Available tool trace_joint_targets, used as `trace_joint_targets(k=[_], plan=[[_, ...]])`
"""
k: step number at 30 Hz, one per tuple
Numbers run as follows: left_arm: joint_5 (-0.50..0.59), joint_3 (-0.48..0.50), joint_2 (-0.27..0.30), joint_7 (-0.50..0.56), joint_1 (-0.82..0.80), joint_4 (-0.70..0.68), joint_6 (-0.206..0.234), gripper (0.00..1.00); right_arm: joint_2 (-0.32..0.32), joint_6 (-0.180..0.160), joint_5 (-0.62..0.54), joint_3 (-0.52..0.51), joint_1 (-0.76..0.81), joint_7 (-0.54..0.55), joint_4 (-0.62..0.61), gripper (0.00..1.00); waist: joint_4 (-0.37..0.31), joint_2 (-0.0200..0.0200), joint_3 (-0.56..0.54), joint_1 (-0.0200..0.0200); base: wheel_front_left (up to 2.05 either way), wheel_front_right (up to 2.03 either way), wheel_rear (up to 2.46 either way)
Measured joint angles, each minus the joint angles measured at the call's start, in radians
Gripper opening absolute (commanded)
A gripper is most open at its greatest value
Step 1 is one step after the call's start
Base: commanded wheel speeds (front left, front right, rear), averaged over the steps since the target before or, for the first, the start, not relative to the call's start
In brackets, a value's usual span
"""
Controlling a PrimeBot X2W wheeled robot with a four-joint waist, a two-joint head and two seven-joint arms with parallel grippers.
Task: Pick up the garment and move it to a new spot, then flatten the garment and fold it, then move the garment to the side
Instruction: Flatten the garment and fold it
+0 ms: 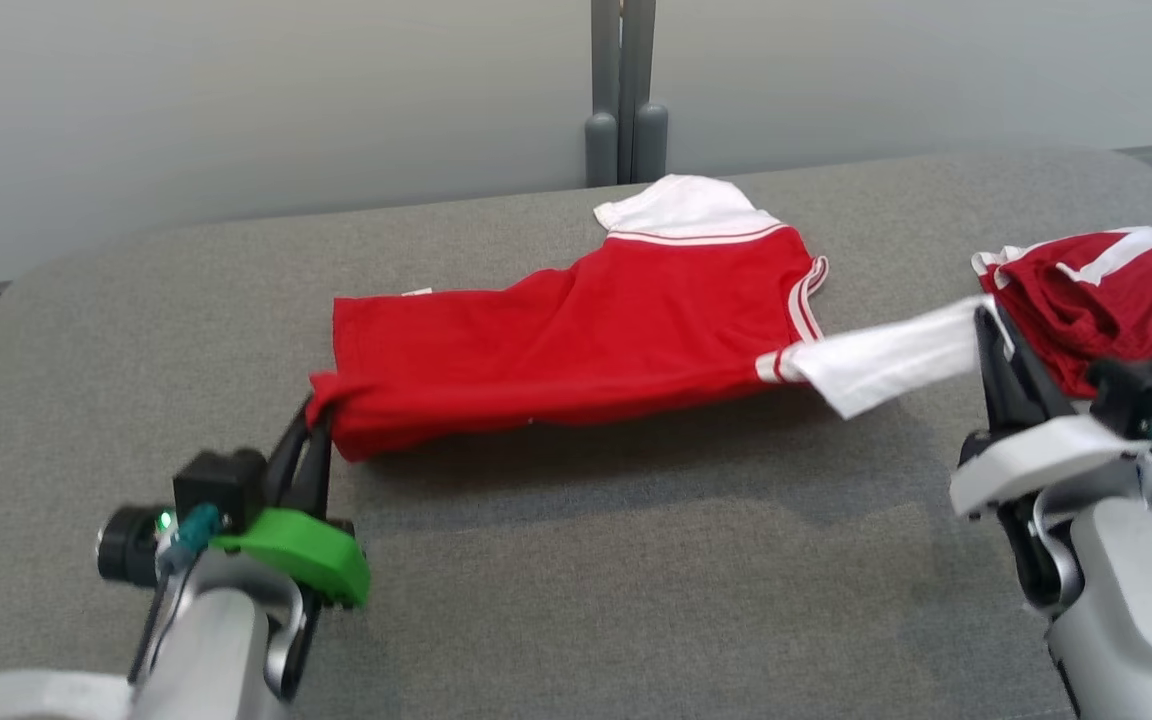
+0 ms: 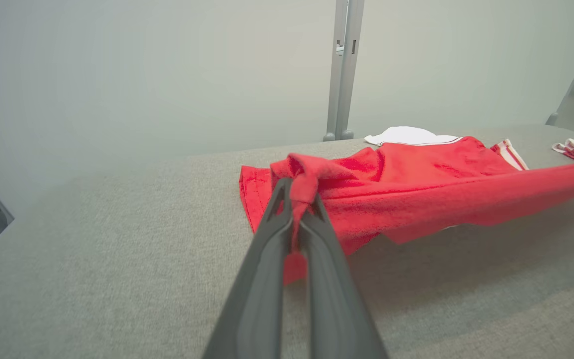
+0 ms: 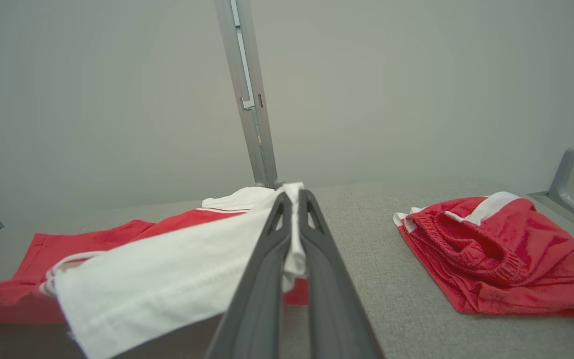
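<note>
Left gripper (image 1: 316,425) clenched on red garment (image 1: 586,330) hem corner, right gripper (image 1: 988,318) pinching white sleeve (image 1: 886,362); thin holds, taut pull could slip cloth free.

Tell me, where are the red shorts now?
In the head view the red shorts lie on the grey surface's right side, just beyond the right gripper holding the shirt.

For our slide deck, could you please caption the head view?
The left gripper and right gripper hold a red shirt stretched over the grey table.
</note>
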Motion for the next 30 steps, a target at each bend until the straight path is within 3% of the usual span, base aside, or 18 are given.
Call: trace_joint_targets(k=[6, 15, 23, 30], plan=[[0.011, -0.056, 0.071, 0.0, -0.312, 0.062, -0.002, 0.0, -0.069, 0.0, 0.004, 0.046, -0.267, 0.0, 0.042, 0.0, -0.012, 0.0, 0.106, 0.0, 0.0, 0.0, 0.0], [0.073, -0.133, 0.149, 0.017, -0.814, 0.215, -0.002, 0.0, -0.146, 0.0, -0.062, 0.113, -0.759, 0.0, 0.204, 0.0, -0.005, 0.0, 0.315, 0.0003, 0.0, 0.0, 0.0], [0.159, -0.166, 0.202, 0.006, -1.129, 0.286, 0.027, 0.0, -0.13, 0.0, -0.179, 0.043, -1.094, 0.0, 0.291, 0.0, 0.0, 0.0, 0.435, 0.0005, 0.0, 0.0, 0.0], [0.201, -0.195, 0.23, 0.0, -1.261, 0.147, 0.039, 0.0, -0.126, 0.0, -0.285, -0.071, -1.174, 0.0, 0.193, 0.0, -0.019, 0.0, 0.447, 0.0001, 0.0, 0.0, 0.0]])
